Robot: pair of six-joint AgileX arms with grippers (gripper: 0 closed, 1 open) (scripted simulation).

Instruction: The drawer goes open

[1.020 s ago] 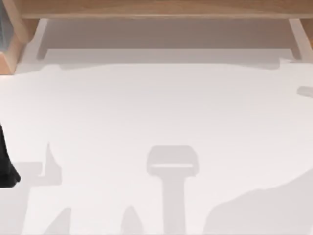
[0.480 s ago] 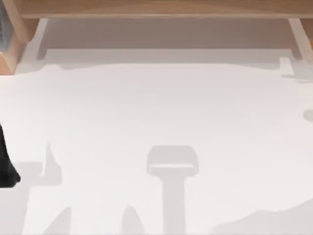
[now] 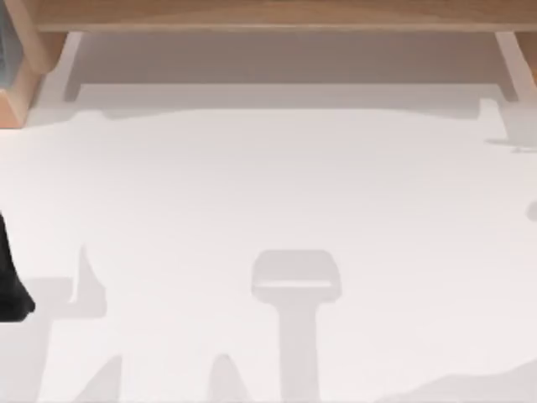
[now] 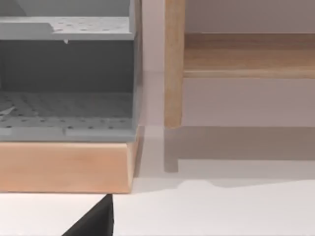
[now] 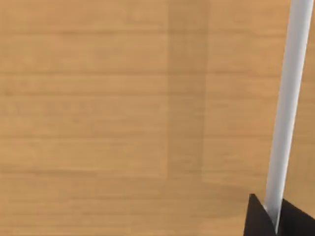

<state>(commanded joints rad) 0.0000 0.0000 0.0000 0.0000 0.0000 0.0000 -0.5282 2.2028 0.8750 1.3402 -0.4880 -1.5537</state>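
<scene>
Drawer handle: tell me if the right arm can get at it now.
Probably yes: the pale handle reaches right to the right gripper, against the wooden drawer front, nothing between them. The left arm sits parked at the table left.

No readable text, labels, brands, numbers or signs anywhere: none on the wood drawer front, the white handle bar, the grey perforated shelf unit, or the white table.

White table, wooden frame along far edge
</scene>
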